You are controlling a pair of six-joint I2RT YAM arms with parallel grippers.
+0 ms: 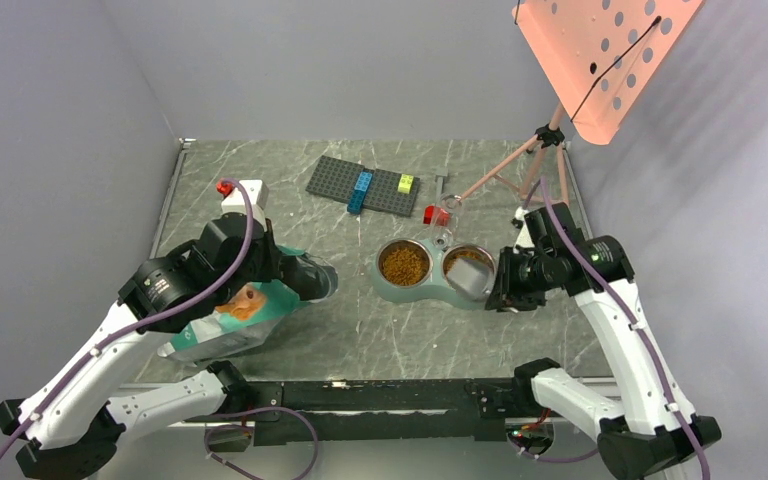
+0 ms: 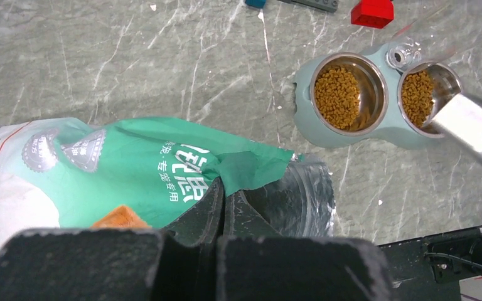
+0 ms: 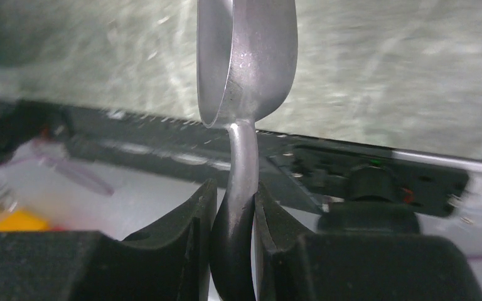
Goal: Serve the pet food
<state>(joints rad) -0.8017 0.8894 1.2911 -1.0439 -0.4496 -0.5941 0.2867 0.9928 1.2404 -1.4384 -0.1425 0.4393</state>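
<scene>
Orange-brown pet food [image 1: 404,264] fills the left steel bowl of the grey-green twin dish [image 1: 392,291]; more pet food [image 2: 417,95] lies in the right bowl. My right gripper [image 3: 235,191] is shut on the handle of the shiny metal scoop [image 3: 248,59], whose head [image 1: 470,279] hangs tilted over the right bowl. My left gripper [image 2: 224,194] is shut on the top edge of the teal-and-white pouch [image 2: 138,172], which lies at the left of the table [image 1: 230,320]. No food shows in the scoop.
A dark grey baseplate [image 1: 362,185] with blue and yellow bricks lies at the back. A red brick [image 1: 432,213] and a clear small object sit just behind the dish. A pink tripod stand [image 1: 545,150] with a perforated board rises at the back right.
</scene>
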